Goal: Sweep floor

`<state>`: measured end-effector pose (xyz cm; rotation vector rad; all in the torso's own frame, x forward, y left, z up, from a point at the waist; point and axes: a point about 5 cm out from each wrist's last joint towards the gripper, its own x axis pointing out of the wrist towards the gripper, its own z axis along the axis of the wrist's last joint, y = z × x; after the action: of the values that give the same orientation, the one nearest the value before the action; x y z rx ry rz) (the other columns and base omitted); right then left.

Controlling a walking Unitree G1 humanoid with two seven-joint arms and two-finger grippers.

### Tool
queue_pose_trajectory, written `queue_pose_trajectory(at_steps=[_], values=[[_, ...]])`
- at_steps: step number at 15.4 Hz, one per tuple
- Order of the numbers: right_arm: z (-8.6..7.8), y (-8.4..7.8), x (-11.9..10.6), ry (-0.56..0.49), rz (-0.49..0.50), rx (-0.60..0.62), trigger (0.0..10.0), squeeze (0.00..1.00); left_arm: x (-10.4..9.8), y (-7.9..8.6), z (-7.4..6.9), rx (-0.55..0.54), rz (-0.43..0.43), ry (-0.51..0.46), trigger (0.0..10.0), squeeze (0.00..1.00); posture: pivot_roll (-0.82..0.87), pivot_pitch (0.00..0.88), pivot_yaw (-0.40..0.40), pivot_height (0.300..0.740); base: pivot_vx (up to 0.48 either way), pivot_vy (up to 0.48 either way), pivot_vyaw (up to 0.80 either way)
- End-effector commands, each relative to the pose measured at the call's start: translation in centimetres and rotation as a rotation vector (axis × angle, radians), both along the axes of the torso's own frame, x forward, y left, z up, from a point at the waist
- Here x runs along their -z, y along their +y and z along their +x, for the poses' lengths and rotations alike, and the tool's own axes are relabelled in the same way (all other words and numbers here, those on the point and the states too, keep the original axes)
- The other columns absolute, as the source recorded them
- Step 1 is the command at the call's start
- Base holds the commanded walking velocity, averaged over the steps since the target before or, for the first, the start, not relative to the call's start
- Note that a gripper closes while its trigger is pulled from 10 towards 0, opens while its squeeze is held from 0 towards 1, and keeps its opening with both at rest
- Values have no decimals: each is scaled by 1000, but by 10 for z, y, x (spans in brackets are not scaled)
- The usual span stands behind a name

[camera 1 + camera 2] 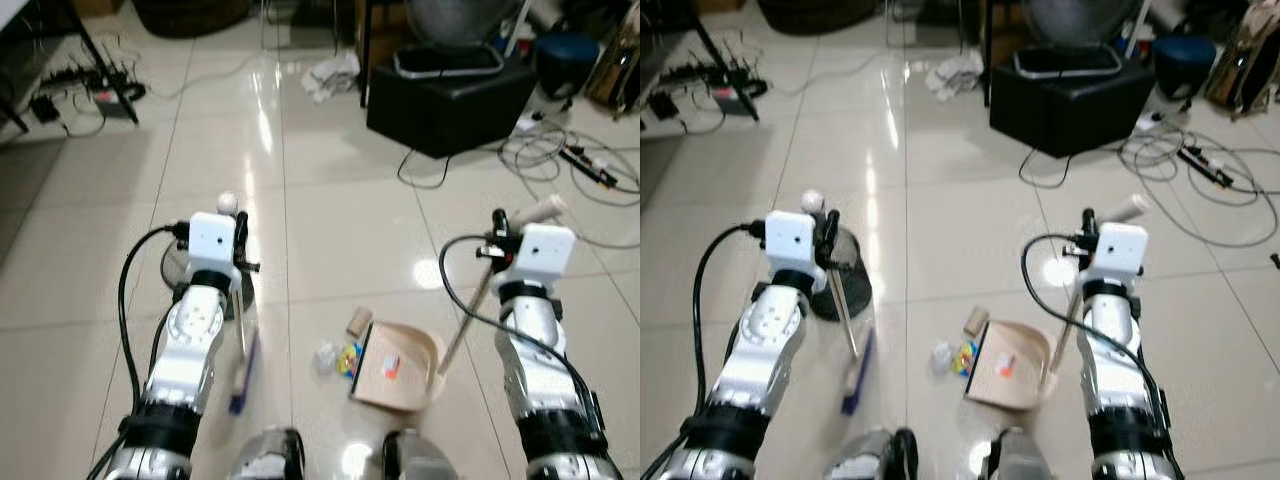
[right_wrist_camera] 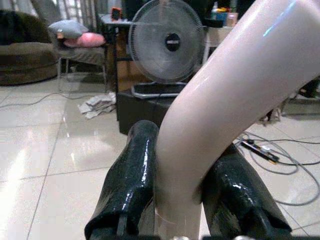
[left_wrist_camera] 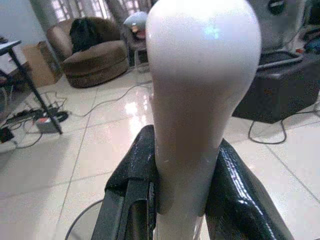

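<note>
Broom and dustpan out on the tiled floor [image 1: 330, 230]

Right gripper [image 2: 182, 200] fingers clamp the dustpan [image 1: 400, 368] handle; left gripper [image 3: 172, 195] fingers clamp the broom [image 1: 243, 372] handle. Scraps [image 1: 340, 355] lie at the pan's lip; a hard stroke could scatter them past it.

Two silver arms are counted, one ending in the left gripper [image 1: 240, 232] and one in the right gripper [image 1: 499, 232], so two grippers, each with two black fingers [image 3: 131, 172]. One broom [image 1: 241, 355] is seen on the tiles, and one beige dustpan [image 1: 400, 367] beside it. Roughly three bits of litter are tallied at the dustpan's mouth: one cardboard scrap [image 1: 358, 321], one clear wrapper [image 1: 326, 355], one colourful piece [image 1: 349, 360]. One black box [image 1: 448, 100] is counted, one fan [image 2: 166, 41], one brown armchair [image 3: 95, 52] and one crumpled cloth [image 1: 331, 75].
</note>
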<state>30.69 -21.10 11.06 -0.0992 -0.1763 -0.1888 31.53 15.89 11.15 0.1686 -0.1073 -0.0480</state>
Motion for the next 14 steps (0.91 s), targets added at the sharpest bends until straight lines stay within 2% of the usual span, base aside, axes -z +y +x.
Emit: queue_pose_trajectory(at_steps=[1, 5, 7, 8, 14], values=[[4, 6, -5, -34, -7, -30, 10000, 0, -7, 6, 4, -30, 16, -50, 10000, 0, 43, 220, 57, 740, 0, 0, 0], [13, 19, -3, -58, -42, -94, 10000, 0, -7, 7, 11, -64, -22, -66, 10000, 0, 50, 235, 65, 740, 0, 0, 0], [18, 26, -1, -55, -47, -130, 10000, 0, -6, 2, 14, -43, -18, -70, 10000, 0, 55, 242, 67, 740, 0, 0, 0], [22, 34, 1, -42, -90, -158, 10000, 0, -7, -5, 18, -16, -11, -72, 10000, 0, 57, 247, 66, 740, 0, 0, 0], [26, 54, 14, 4, -167, -201, 10000, 0, 0, -23, 23, 71, -9, -46, 10000, 0, 56, 255, 67, 740, 0, 0, 0]])
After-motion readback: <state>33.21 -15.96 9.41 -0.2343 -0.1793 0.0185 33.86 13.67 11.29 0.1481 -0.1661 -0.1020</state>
